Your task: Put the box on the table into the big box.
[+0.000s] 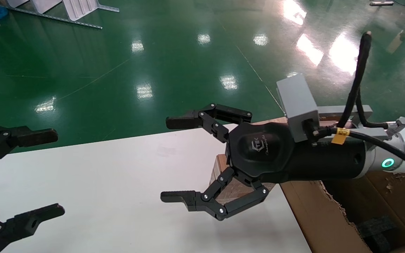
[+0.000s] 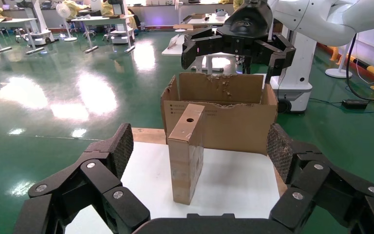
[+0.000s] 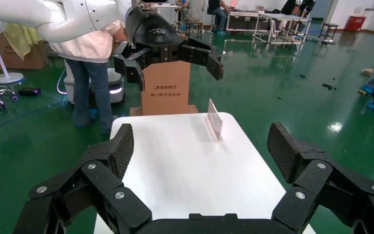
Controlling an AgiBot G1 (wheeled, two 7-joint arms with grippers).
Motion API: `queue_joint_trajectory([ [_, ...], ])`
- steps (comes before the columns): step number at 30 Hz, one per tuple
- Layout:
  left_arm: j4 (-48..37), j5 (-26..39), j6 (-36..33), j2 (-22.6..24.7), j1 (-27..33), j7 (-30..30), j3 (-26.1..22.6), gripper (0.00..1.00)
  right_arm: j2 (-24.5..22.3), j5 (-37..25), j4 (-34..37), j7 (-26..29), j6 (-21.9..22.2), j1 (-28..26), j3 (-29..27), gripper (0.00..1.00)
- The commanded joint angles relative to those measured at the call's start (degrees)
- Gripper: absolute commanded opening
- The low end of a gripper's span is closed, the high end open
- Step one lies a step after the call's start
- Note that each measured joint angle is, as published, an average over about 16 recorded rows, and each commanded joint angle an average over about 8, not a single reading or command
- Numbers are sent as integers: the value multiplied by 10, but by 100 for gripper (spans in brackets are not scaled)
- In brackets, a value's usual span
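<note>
The small brown taped box [image 2: 187, 152] stands upright on the white table [image 2: 233, 181], with a round hole in its top face. In the head view it [image 1: 219, 168] is mostly hidden under my right gripper [image 1: 171, 160], which is open and hovers above it, pointing along the table. The big torn carton [image 1: 316, 218] stands at the table's right end, right behind the small box [image 2: 233, 122]. My left gripper [image 1: 53, 172] is open at the table's left end, facing the small box [image 2: 200, 148] from a distance. My right gripper [image 3: 199, 146] holds nothing.
Black foam blocks [image 1: 378, 228] lie inside the big carton. A small clear card stand [image 3: 215, 119] sits on the table [image 3: 185, 161]. Another brown carton [image 3: 165, 87] and a standing person [image 3: 90, 73] are beyond the table's left end. Green floor surrounds the table.
</note>
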State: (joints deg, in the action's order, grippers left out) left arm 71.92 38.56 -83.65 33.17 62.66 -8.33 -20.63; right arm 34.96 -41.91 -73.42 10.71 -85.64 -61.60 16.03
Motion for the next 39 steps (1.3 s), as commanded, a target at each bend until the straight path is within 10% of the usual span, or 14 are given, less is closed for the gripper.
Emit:
queue_joint_trajectory([
  [1,0,0,0,0,0,0,0,100,0,0,0,0,0,0,0,100],
  [10,0,0,0,0,0,0,0,100,0,0,0,0,0,0,0,96],
  [18,0,0,0,0,0,0,0,100,0,0,0,0,0,0,0,2],
  [21,0,0,0,0,0,0,0,86,0,0,0,0,0,0,0,0],
  [28,0,0,0,0,0,0,0,4,0,0,0,0,0,0,0,0],
  [39,0,0,0,0,0,0,0,0,0,0,0,0,0,0,0,0],
])
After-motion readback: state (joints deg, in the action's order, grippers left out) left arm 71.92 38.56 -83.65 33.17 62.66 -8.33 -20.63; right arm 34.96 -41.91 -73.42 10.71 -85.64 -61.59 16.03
